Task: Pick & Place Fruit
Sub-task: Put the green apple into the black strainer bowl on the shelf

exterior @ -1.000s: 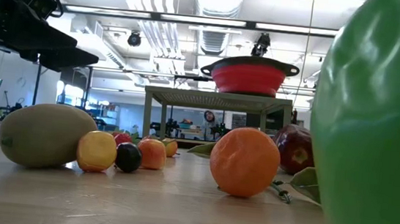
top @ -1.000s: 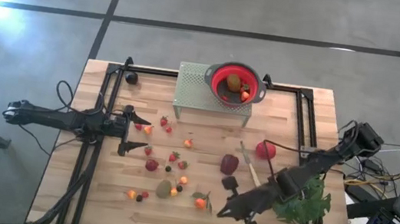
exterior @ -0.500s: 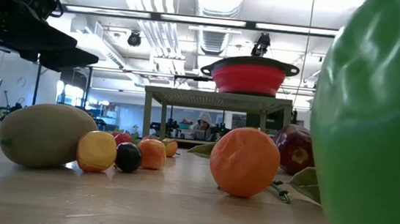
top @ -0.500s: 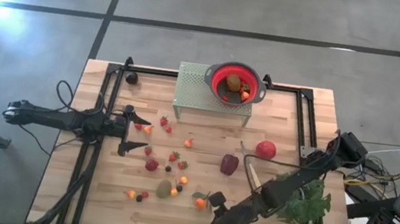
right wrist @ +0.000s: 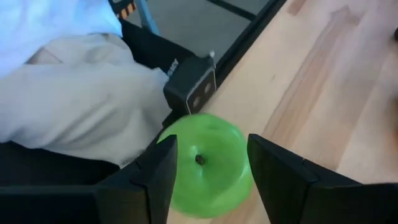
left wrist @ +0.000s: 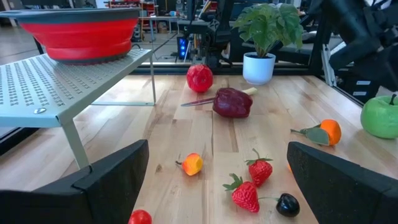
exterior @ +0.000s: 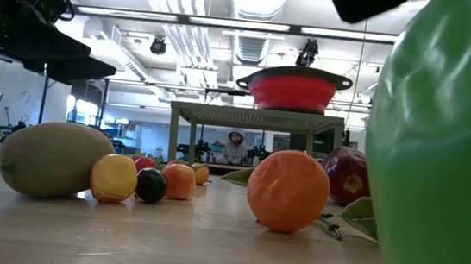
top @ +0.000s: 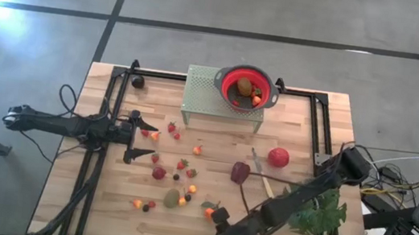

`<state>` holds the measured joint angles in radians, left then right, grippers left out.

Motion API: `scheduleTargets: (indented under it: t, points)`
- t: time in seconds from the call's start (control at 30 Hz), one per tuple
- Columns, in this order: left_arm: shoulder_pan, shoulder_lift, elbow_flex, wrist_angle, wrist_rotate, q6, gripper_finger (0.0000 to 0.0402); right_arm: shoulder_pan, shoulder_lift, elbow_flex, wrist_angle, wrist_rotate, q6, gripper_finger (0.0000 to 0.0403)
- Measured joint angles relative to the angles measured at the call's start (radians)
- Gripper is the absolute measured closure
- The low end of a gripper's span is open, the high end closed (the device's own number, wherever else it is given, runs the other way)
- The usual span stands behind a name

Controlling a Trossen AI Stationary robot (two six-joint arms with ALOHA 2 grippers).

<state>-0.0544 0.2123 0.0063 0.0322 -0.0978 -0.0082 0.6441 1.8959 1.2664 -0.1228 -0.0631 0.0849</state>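
Wooden table | green apple between right end effector fingers, jaws apart

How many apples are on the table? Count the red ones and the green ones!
Red apple: 1
Green apple: 1
Total: 2
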Motion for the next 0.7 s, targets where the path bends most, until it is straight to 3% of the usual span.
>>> scheduleTargets:
  t: [0.4,0.7]
  points:
    - [0.0,0.0,0.0,0.0,0.0,0.0,0.0014,-0.001,0.07,0.014,0.015,-0.013,0.058,0.0272]
    - [0.0,0.0,0.0,0.0,0.0,0.0,0.0014,0.0,0.072,0.018,0.005,-0.021,0.066,0.0339]
